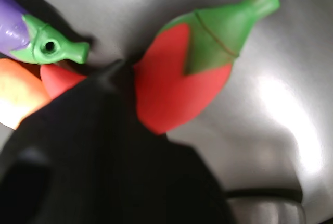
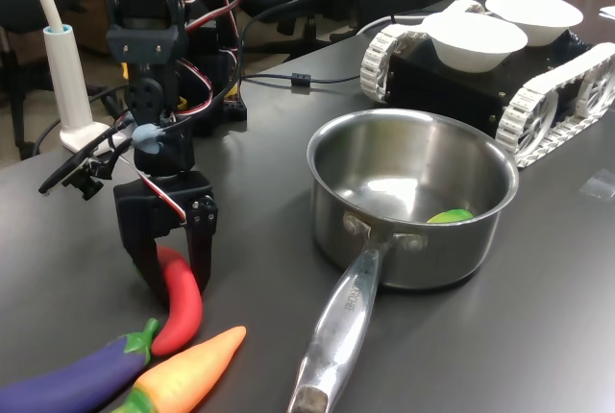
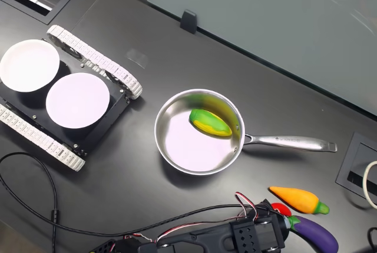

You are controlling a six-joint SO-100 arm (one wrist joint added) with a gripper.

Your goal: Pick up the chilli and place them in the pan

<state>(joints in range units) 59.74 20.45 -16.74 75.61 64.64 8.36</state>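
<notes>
**Chilli between the fingers on the table, lift and drop still ahead**

Your gripper (image 2: 173,261) is down at the table with 1 finger on each side of the red chilli; you cannot tell whether either finger touches it. The chilli lies flat, its tip just beside the purple eggplant toy (image 2: 72,380) and the orange carrot toy (image 2: 188,369). The steel pan (image 2: 402,237), well apart on the first exterior view's right, holds only a yellow-green item (image 3: 210,122). Lifting and carrying both remain.
</notes>
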